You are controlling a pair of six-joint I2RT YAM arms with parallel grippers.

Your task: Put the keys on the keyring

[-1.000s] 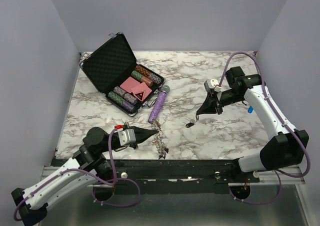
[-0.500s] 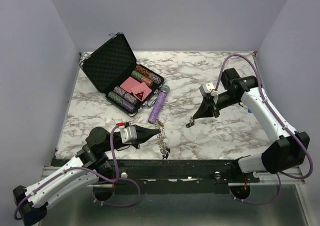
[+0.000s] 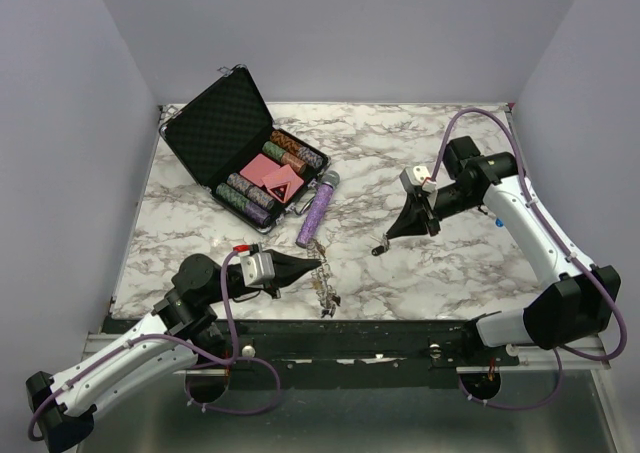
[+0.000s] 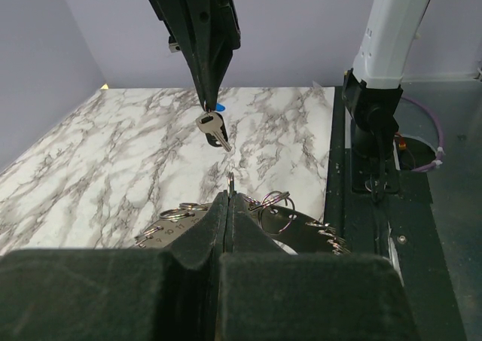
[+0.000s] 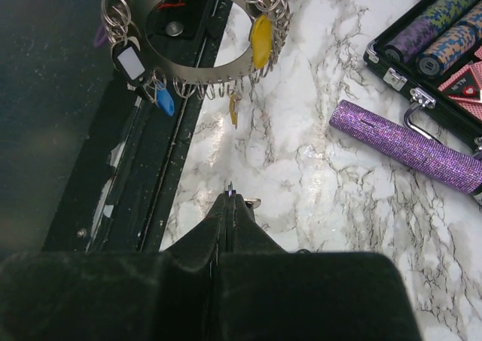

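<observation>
1. We start with the marble surface (image 3: 450,273), which carries everything. Both arms reach over it from its near edge.
2. At the far left stands an open black case (image 3: 215,123) of poker chips, which is no part of our job.
3. The left arm (image 3: 130,358) is held well above the near edge. The left jaws are pressed fully together. In the left wrist view they appear to pinch the rim of the keyring, with a sliver of metal showing at their tips.
4. The right arm (image 3: 540,233) reaches in from the right. The right jaws are likewise closed tight, and one key dangles from their tips above the middle of the surface.
5. A purple glitter tube (image 3: 316,211) lies just beside the case, and we leave it alone.
6. The keyring (image 5: 197,71) hangs off the left jaws at the near edge of the surface. It is a flat metal band fringed with little split rings, a yellow tag (image 5: 260,40) and a blue tag (image 5: 163,100). We judge the band stiff and fairly light, but the fringe loose and apt to swing. The bare band between split rings looks like the place to grip.
7. The key (image 4: 214,129) is held by its head with the blade down, not touching the keyring. We judge it light, rigid and slick, so apt to twist in a pinch. Its hole must be left free for threading.
</observation>
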